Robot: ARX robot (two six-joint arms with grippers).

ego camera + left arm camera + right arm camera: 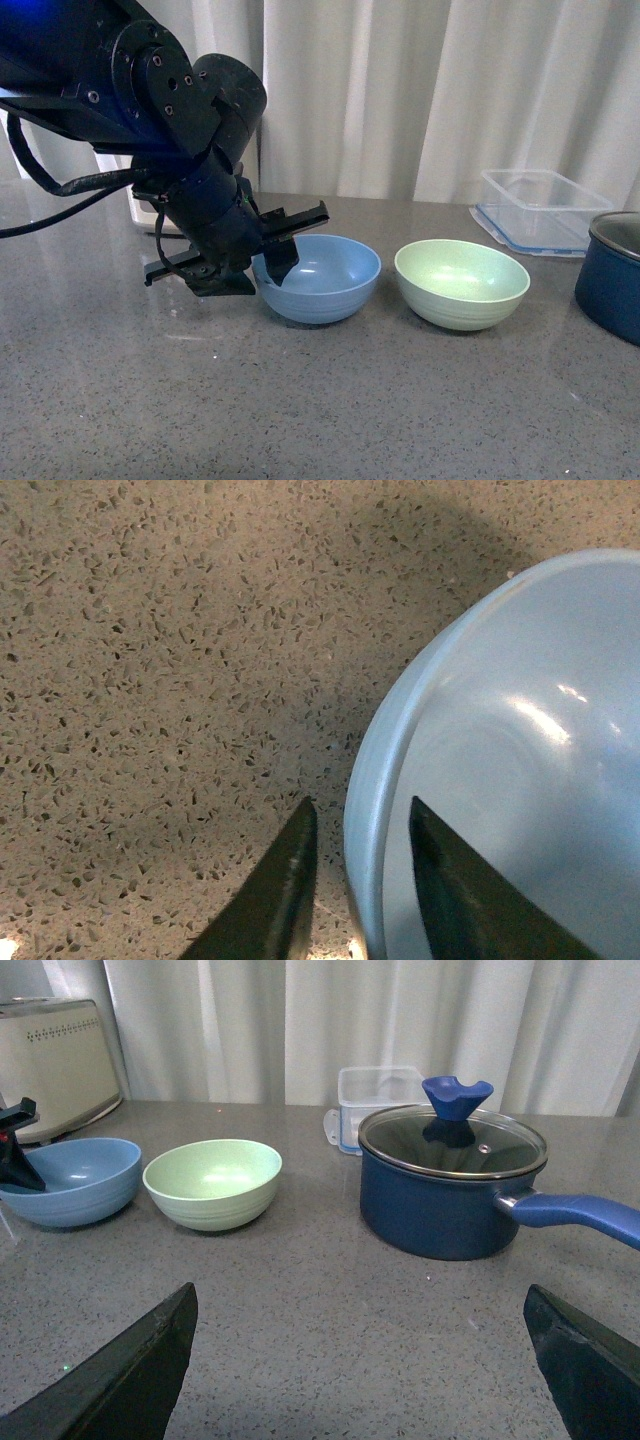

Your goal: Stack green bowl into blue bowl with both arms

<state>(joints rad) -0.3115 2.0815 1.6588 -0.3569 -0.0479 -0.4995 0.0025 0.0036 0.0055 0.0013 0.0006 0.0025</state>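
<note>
The near strip of the grey speckled counter (320, 420) is bare stone. The right claw (358, 1295) hangs low over that near part. Its two black fingers (120, 1380) are spread far apart, released and gripping nothing.

Around the middle of the counter the two bowls sit side by side, near each other but apart, both upright. The blue bowl (330, 280) is on the left and the green bowl (462, 285) is on the right, standing on the counter and not yet inside the blue one.

The left arm (150, 90) reaches down from the left side, and the left claw (262, 272) is at the blue bowl's left rim. In the left wrist view one finger (285, 890) is outside the wall and the other is inside the bowl, with the rim between them. A sliver of counter shows between the outer finger and the wall, so the claw straddles the rim unclenched.

At the right edge stands a dark blue pot (450, 1200) with a glass lid, a blue knob (457, 1095) and a blue handle (580, 1215). Behind it, toward the far right, is a clear plastic container (540, 210).

Toward the far left is a cream toaster (55, 1060) with a band of small dots near its top, too small to read as lettering. A pale curtain (400, 90) hangs along the far edge.
</note>
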